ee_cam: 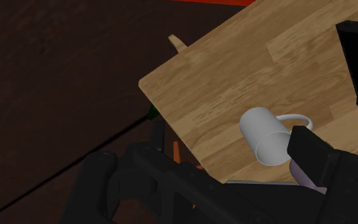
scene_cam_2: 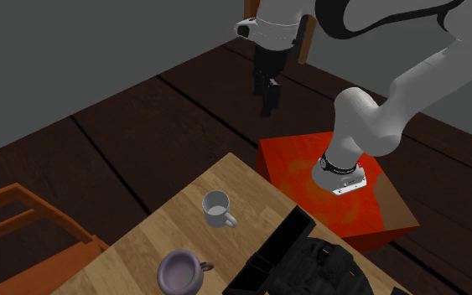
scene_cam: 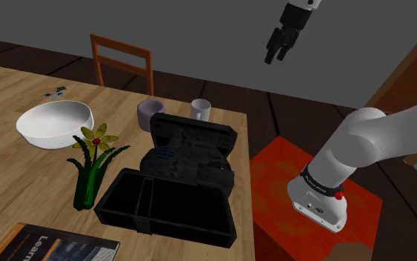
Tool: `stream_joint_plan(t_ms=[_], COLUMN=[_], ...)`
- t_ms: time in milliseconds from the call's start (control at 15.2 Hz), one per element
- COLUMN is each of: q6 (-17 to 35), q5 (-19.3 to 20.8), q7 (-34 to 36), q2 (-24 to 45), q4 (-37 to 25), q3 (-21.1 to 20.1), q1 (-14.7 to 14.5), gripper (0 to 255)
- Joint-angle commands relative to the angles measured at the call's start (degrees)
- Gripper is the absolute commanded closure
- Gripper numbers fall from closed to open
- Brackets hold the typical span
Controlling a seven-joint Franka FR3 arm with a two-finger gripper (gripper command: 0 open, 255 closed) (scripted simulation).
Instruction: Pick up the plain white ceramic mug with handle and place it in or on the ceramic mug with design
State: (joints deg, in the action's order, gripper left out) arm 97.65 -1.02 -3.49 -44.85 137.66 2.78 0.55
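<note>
Shoulder view from beside the stand [scene_cam: 273,178], looking down along the table [scene_cam: 21,185], second exterior view high across the table, facing the arm [scene_cam_2: 376,117], wrist view high above, all three sharing the white mug [ee_cam: 263,130] corner.

Pale grey-white mug [scene_cam_2: 216,208]; lilac mug [scene_cam_2: 179,272]; light wood-grain table [scene_cam: 21,170]; black case [scene_cam: 171,194]; mottled red-orange stand [scene_cam_2: 301,168]; white bowl [scene_cam: 55,121]; all-black hand [scene_cam: 275,58].
</note>
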Motion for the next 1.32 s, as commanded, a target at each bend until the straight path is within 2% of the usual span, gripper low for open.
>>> stream_joint_plan(t_ms=[0, 594, 1254], q6=[0.0, 12.6, 23.7], q5=[0.0, -2.8, -2.8], q7=[0.0, 6.9, 14.7], q2=[0.0, 15.1, 36.1], q4=[0.0, 0.5, -6.0], q3=[0.0, -5.9, -11.2], q1=[0.0, -2.2, -4.0], gripper=[0, 0, 0])
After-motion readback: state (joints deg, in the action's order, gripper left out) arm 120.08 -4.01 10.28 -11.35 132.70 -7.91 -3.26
